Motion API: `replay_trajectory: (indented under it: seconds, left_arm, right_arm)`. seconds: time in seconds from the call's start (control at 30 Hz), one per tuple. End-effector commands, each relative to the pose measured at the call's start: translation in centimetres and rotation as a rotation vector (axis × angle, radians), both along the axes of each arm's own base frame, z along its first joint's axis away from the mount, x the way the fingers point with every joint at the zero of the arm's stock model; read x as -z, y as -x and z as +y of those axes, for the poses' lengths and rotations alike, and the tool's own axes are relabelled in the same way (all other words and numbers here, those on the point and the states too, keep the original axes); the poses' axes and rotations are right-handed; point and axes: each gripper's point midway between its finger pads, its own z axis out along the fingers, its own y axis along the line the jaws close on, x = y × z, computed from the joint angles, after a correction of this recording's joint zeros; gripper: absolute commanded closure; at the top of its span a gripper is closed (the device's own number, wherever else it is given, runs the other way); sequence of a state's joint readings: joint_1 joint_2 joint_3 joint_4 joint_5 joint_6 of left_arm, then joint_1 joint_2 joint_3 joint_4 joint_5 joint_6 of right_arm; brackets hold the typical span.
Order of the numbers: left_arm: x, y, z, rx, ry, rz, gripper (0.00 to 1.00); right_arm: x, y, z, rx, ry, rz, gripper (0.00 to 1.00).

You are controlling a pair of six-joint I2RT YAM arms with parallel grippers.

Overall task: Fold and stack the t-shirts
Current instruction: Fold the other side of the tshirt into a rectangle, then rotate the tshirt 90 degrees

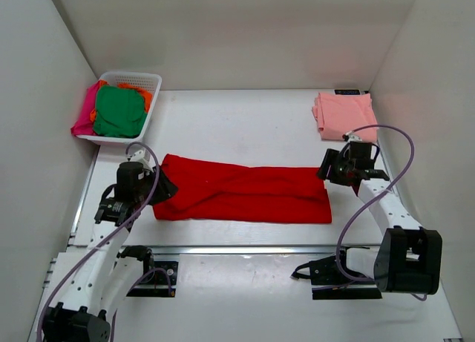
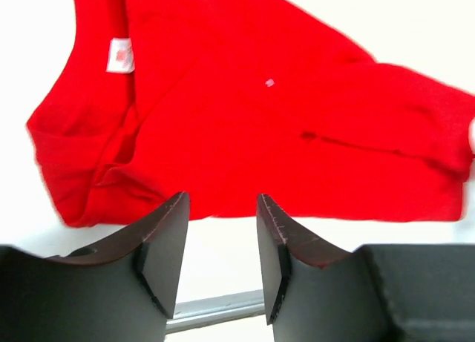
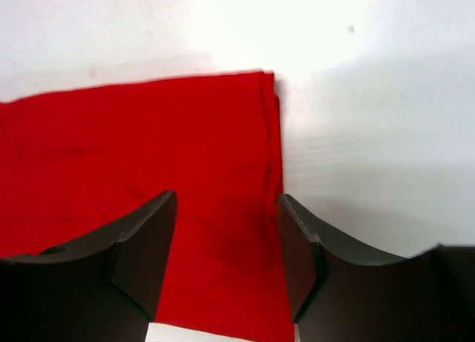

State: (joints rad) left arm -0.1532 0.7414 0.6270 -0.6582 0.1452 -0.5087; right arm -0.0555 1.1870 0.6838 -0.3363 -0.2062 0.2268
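A bright red t-shirt lies folded lengthwise into a long band across the middle of the table. My left gripper hovers at its left, collar end. In the left wrist view this gripper is open and empty, with the red cloth just beyond its tips. My right gripper is over the band's right end. It is also open, with the red hem lying flat below the gap. A folded salmon-pink t-shirt rests at the back right.
A white lattice basket at the back left holds green, orange and magenta t-shirts. White walls enclose the table on three sides. A metal rail runs along the near edge.
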Motion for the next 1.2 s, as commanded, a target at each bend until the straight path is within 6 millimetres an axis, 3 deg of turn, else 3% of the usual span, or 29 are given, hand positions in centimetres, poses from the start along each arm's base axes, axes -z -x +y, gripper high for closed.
replay_trajectory:
  seconds: [0.0, 0.03, 0.17, 0.3, 0.4, 0.5, 0.57, 0.6, 0.73, 0.77, 0.8, 0.9, 0.93, 1.0, 1.03, 1.07, 1.1, 1.17]
  left_arm:
    - [-1.8, -0.9, -0.7, -0.022, 0.059, -0.065, 0.49]
    - [-2.0, -1.1, -1.4, 0.006, 0.082, -0.077, 0.50]
    - [1.6, -1.0, -4.2, 0.078, 0.124, 0.027, 0.49]
    - [5.2, -0.6, -5.9, 0.096, 0.117, 0.112, 0.39]
    - [7.3, -1.0, -5.5, 0.052, 0.063, 0.152, 0.39]
    - [8.6, -2.5, -4.1, -0.024, -0.018, 0.156, 0.43]
    - [8.2, -4.3, -3.6, -0.054, -0.066, 0.132, 0.44]
    - [9.3, -4.4, -3.9, -0.043, -0.086, 0.163, 0.44]
    - [12.4, -7.2, -4.6, -0.015, -0.186, 0.279, 0.44]
    - [11.9, -8.6, -5.4, 0.002, -0.181, 0.271, 0.45]
    - [13.4, -8.5, -5.4, 0.011, -0.200, 0.335, 0.48]
    - [11.8, -12.9, -7.9, 0.023, -0.163, 0.274, 0.51]
    - [12.6, -13.4, -7.9, 0.027, -0.156, 0.306, 0.50]
    - [10.8, -17.5, -9.0, 0.041, -0.157, 0.264, 0.49]
    - [12.7, -17.2, -8.9, 0.049, -0.190, 0.336, 0.50]
    - [12.2, -19.9, -9.6, 0.059, -0.197, 0.310, 0.50]
    - [12.6, -20.0, -9.9, 0.074, -0.212, 0.346, 0.50]
    - [12.3, -24.0, -11.6, 0.107, -0.213, 0.328, 0.49]
  right_arm:
    - [-3.4, -2.9, 0.5, -0.041, 0.041, -0.120, 0.47]
    - [-3.5, -3.1, 0.7, -0.052, 0.042, -0.130, 0.46]
    - [-3.1, -4.2, 2.3, -0.096, 0.009, -0.122, 0.50]
    - [-1.2, -4.9, 4.0, -0.158, -0.021, -0.088, 0.51]
    - [0.7, -4.5, 5.1, -0.202, -0.037, -0.037, 0.51]
    - [2.0, -4.1, 6.2, -0.230, -0.036, 0.003, 0.50]
    - [3.2, -3.1, 6.6, -0.233, -0.026, 0.045, 0.51]
    - [3.5, -2.8, 7.0, -0.235, -0.038, 0.059, 0.51]
    - [5.4, -0.7, 7.0, -0.198, -0.042, 0.166, 0.50]
    - [5.8, 0.0, 6.9, -0.180, -0.034, 0.197, 0.50]
    - [6.2, 0.5, 6.8, -0.155, -0.036, 0.220, 0.50]
    - [6.9, 2.7, 6.9, -0.130, -0.063, 0.299, 0.49]
    - [6.8, 2.9, 7.1, -0.131, -0.070, 0.298, 0.49]
    - [7.2, 4.2, 7.8, -0.118, -0.084, 0.330, 0.50]
    - [6.9, 4.2, 8.1, -0.116, -0.093, 0.321, 0.50]
    - [7.0, 4.8, 8.8, -0.118, -0.114, 0.326, 0.50]
    - [7.0, 5.3, 9.6, -0.124, -0.131, 0.330, 0.50]
    - [6.8, 6.0, 11.2, -0.137, -0.159, 0.326, 0.50]
